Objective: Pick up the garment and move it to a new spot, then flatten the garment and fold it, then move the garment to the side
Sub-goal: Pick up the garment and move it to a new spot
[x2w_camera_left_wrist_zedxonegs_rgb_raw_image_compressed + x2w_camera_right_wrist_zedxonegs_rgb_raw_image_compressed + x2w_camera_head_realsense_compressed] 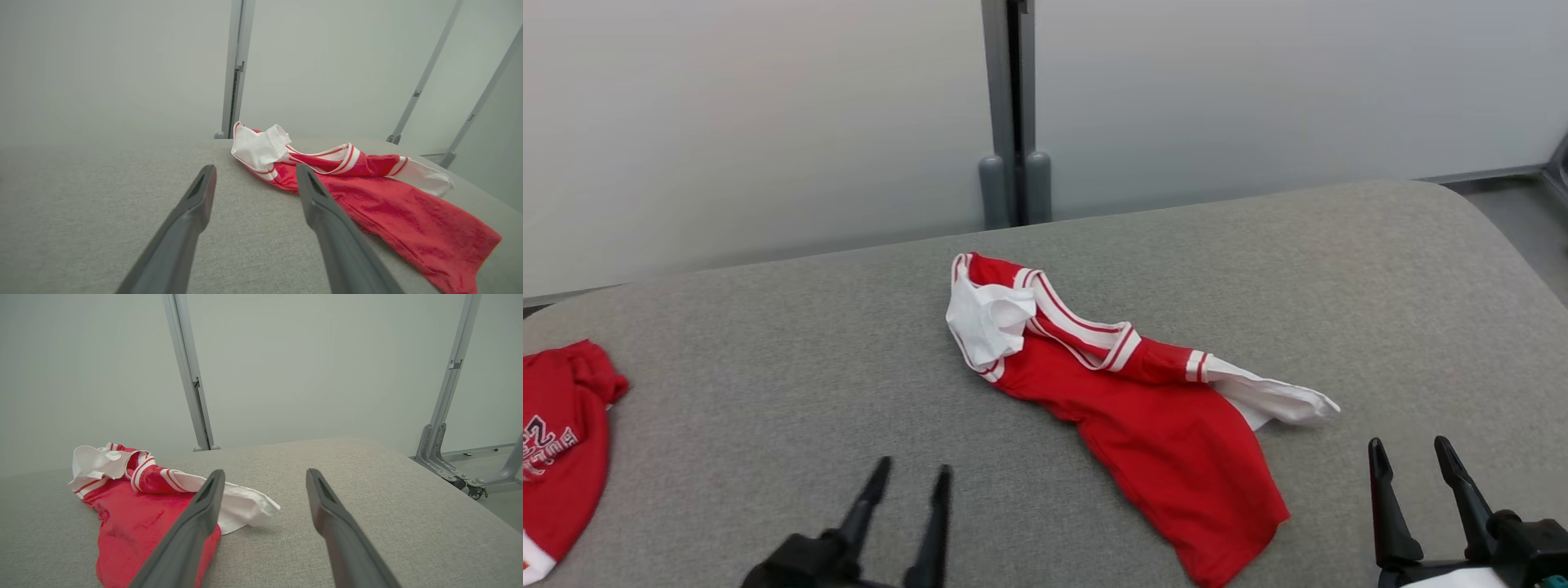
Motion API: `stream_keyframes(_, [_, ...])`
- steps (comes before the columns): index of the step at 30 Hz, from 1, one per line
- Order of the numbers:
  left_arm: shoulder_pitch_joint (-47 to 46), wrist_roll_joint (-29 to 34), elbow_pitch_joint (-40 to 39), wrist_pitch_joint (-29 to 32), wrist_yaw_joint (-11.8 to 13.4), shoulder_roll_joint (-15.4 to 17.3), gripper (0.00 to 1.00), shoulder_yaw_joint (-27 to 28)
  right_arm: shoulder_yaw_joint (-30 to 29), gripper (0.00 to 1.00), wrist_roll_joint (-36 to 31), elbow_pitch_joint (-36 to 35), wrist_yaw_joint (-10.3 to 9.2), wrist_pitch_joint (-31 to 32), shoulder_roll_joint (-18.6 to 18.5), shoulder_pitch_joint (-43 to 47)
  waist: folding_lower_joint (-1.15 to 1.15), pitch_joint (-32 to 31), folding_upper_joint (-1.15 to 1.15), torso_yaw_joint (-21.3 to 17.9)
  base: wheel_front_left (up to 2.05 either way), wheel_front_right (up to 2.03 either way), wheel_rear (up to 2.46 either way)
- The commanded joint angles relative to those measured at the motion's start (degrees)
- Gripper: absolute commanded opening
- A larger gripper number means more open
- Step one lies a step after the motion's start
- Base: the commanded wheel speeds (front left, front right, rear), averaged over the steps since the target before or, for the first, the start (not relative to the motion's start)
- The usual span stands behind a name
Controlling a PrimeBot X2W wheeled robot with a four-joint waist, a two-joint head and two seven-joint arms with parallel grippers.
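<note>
The garment [1160,425] is bright red in the body, with white sleeves. Its neck and sleeve seams carry white trim crossed by thin red stripes. The cushion [768,367] is pale grey woven cloth with a fine fleck and no other pattern. The shirt [560,457] at the left is the same red, with pale lettering edged dark and a white hem. The left gripper [913,467] and right gripper [1409,445] have black fingers, which read as dark grey in the wrist views. The right one shows a white patch and a touch of teal at its base. The wall [727,122] is plain off-white, its post [1013,122] mid grey.
</note>
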Motion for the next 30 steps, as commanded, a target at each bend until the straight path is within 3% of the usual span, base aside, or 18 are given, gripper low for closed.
stream_keyframes(1, [-3.09,-1.72,2.52,-0.01,-0.2,0.04,1.0,-5.89,0.2,1.0,-0.39,0.05,-0.02,-0.02,-0.42,-0.84,0.0,1.75,0.0,-3.42,0.0,0.0,0.0])
stream_keyframes(8, [-11.96,-11.01,14.58,4.22,-0.19,0.19,1.0,-19.88,0.9,1.0,0.2,0.44,-0.02,-0.02,-0.32,-1.96,0.0,3.69,0.0,-10.19,0.0,0.0,0.0])
stream_keyframes(12, [-15.93,-17.07,19.2,9.2,0.5,0.16,1.0,-22.31,0.77,1.0,0.73,0.37,-0.02,-0.02,-0.19,-2.33,0.0,4.74,0.0,-14.36,0.0,0.0,0.0])
stream_keyframes(17, [-19.05,-21.57,23.21,13.69,3.34,0.14,1.0,-23.74,0.39,1.0,1.18,0.22,-0.02,-0.02,-0.1,-2.81,0.0,5.79,0.0,-18.36,0.0,0.0,0.0])
stream_keyframes(24, [-20.25,-26.39,25.36,14.82,3.79,0.2,1.0,-26.62,0.05,1.0,2.37,-0.07,-0.02,-0.02,-0.05,-2.96,0.0,6.62,0.0,-19.86,0.0,0.0,0.0])
stream_keyframes(25, [-20.31,-26.64,25.58,14.36,3.46,0.15,0.76,-27.08,0.0,1.0,2.59,-0.02,-0.02,-0.02,-0.05,-3.01,0.0,6.65,0.0,-19.78,0.0,0.0,0.0])
stream_keyframes(26, [-20.53,-26.62,25.83,13.83,3.1,0.16,0.31,-27.63,-0.02,1.0,2.72,0.02,-0.02,-0.02,-0.05,-3.08,0.0,6.66,0.0,-19.61,0.0,0.0,0.0])
stream_keyframes(27, [-20.8,-26.68,26.08,13.43,2.59,0.17,0.0,-28.3,-0.09,1.0,2.83,0.07,-0.02,-0.02,-0.05,-3.14,0.0,6.64,0.0,-19.28,0.0,0.0,0.0])
stream_keyframes(30, [-21.37,-28.84,25.9,12.41,1.35,0.15,0.0,-29.74,-0.14,1.0,3.07,0.06,-0.02,-0.02,-0.06,-3.18,0.0,6.47,0.0,-18.04,0.0,0.0,0.0])
